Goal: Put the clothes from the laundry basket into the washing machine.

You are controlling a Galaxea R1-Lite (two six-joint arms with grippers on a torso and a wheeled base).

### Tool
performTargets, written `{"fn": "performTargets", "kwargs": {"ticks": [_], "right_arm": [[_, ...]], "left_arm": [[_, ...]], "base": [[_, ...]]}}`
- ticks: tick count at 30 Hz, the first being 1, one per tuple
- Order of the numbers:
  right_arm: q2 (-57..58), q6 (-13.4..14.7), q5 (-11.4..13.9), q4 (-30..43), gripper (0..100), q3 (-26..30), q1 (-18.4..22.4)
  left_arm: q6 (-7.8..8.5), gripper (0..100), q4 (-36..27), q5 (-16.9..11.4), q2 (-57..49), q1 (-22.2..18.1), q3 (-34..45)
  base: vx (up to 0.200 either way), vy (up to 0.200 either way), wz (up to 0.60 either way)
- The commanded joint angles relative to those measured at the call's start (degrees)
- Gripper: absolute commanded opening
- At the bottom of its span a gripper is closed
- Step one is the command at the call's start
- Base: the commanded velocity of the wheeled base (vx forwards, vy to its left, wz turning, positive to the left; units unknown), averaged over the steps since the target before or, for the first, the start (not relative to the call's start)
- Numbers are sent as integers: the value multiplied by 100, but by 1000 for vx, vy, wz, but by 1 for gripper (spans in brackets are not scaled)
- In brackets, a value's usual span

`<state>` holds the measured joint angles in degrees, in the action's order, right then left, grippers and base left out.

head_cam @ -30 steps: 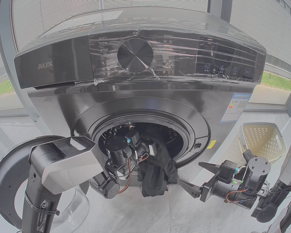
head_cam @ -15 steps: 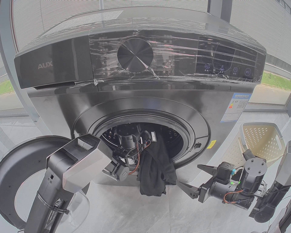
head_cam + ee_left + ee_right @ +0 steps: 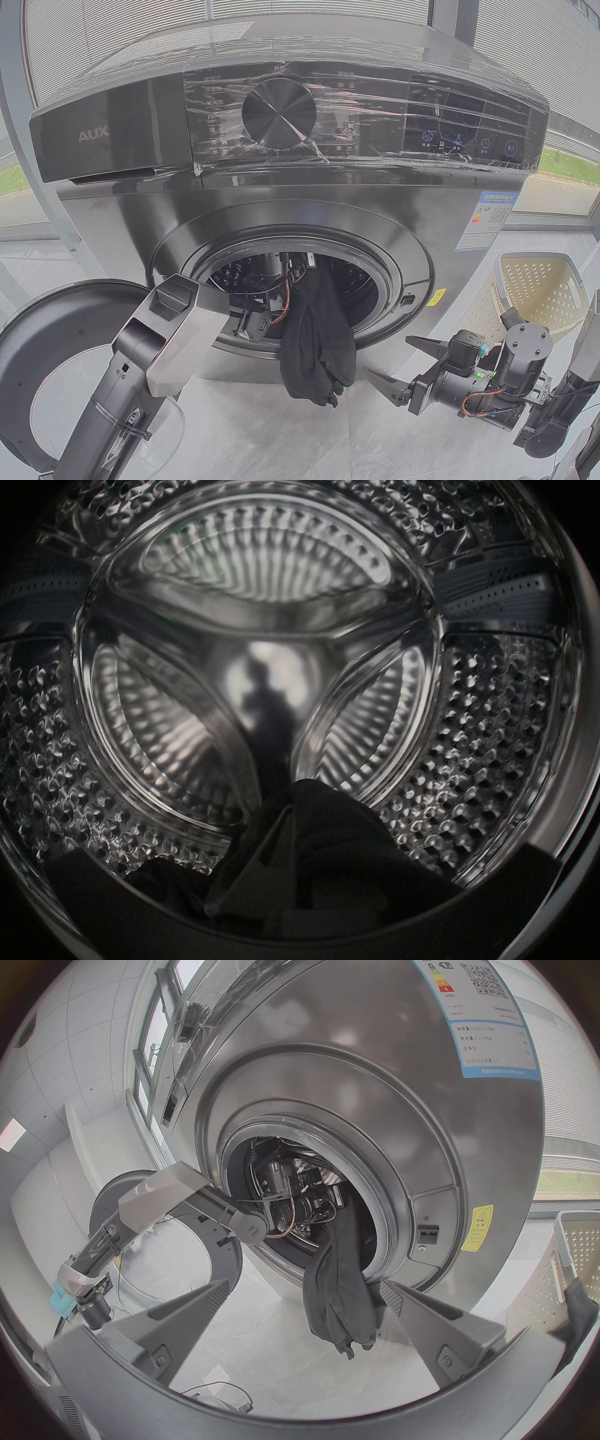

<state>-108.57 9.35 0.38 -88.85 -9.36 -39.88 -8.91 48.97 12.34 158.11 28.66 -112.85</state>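
Loading step, it seems: the black cloth garment drapes over the door rim of the grey steel washing machine, its top by the left end effector, whose grip I cannot tell. The right end effector gapes empty nearby. The next move likely calls for feeding the hanging tail inside.

Black garment half in the washer, basket to the washer's right

The dark grey front-loading washer stands with its round door swung fully open to its left. A black garment is draped over the lower rim of the washer's opening: one end is up at the left gripper's closed fingers inside the steel, dimpled drum, and the longer end hangs crumpled down the washer's front, ending just above the floor. The cream, perforated plastic basket sits on the floor near the washer's right front corner, tilted with its open mouth facing up and outward.
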Motion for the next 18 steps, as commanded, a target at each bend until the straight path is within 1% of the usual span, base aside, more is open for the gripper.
{"fn": "performTargets", "kwargs": {"ticks": [1, 6, 7, 12, 15, 17, 18], "right_arm": [[38, 14, 6, -1, 100, -39, 15], [20, 14, 6, -1, 100, -66, -3], [20, 14, 6, -1, 100, -66, 6], [29, 14, 6, -1, 100, -75, -20], [11, 14, 6, -1, 100, -75, -20], [-6, 14, 6, -1, 100, -75, -29], [-6, 14, 6, -1, 100, -75, -29]], "left_arm": [[-5, 0, -1, 32, 255, -80, -174], [-5, 0, -28, 32, 238, -89, -174], [-5, 100, -19, 32, 238, -89, -174], [-5, 100, -107, 41, 194, -71, -174], [-5, 100, -291, 41, 35, -62, -174], [3, 100, -415, 41, -132, -54, 17], [3, 100, -582, 41, -316, -27, 255]], "base": [[0, 0, 0], [0, 0, 0], [0, 0, 0], [0, 0, 0], [0, 0, 0], [0, 0, 0], [0, 0, 0]]}}
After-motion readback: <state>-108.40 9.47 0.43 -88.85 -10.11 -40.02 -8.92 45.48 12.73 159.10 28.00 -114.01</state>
